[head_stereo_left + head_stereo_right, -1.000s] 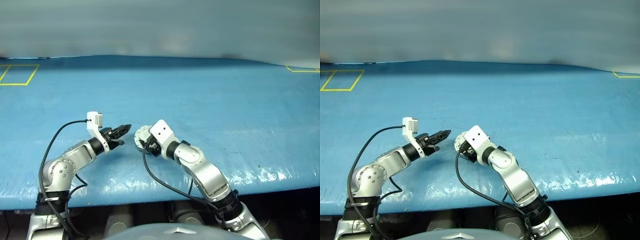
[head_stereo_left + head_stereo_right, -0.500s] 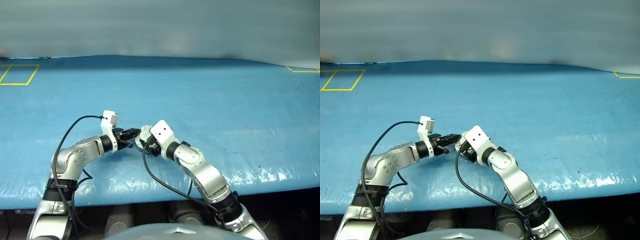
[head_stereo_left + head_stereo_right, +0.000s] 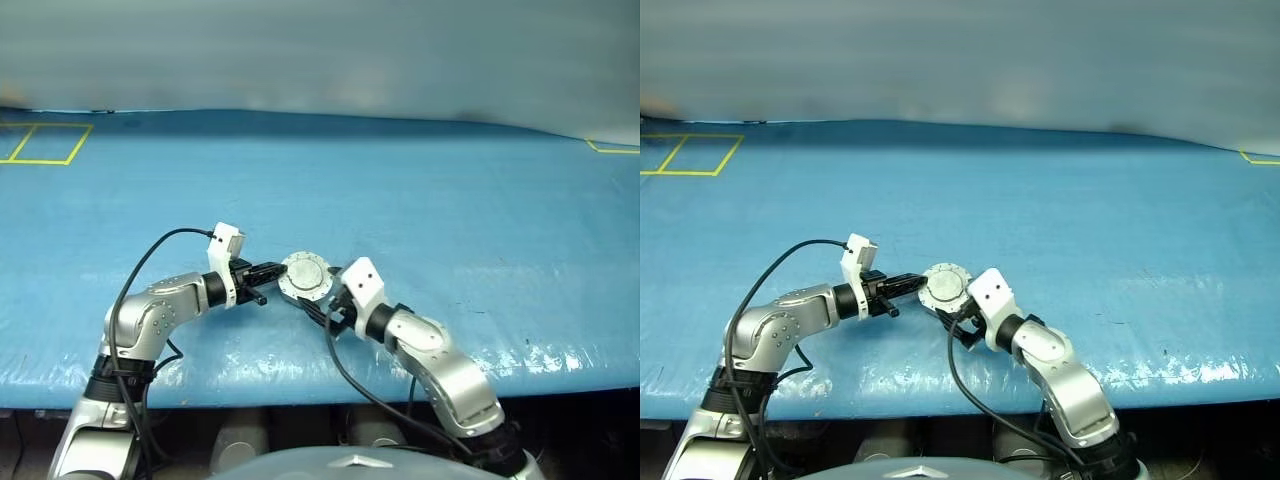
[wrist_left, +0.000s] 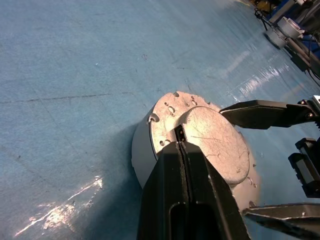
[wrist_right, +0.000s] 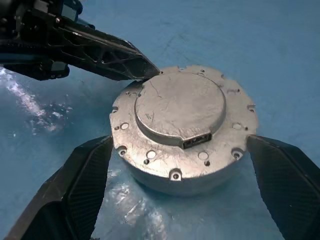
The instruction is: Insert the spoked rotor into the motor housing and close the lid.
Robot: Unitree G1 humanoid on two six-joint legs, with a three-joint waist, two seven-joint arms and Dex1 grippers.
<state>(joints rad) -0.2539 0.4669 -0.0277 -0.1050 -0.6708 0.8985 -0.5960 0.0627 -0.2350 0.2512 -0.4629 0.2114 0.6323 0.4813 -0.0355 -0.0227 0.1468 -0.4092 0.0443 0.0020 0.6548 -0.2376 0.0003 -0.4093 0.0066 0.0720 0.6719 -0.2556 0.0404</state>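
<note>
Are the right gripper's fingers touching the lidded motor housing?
Touching. The right wrist view shows both fingertips against the motor housing.

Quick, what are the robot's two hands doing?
Left gripper: shut, holding nothing, its tip on the lid.
Right gripper: open, a finger on each side of the lid.

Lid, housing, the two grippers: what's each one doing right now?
Lid: plain side up, closed on the housing.
Housing: upright on the table, covered.
Left gripper: shut, tips at the lid's edge.
Right gripper: open, fingers either side of the housing.
</note>
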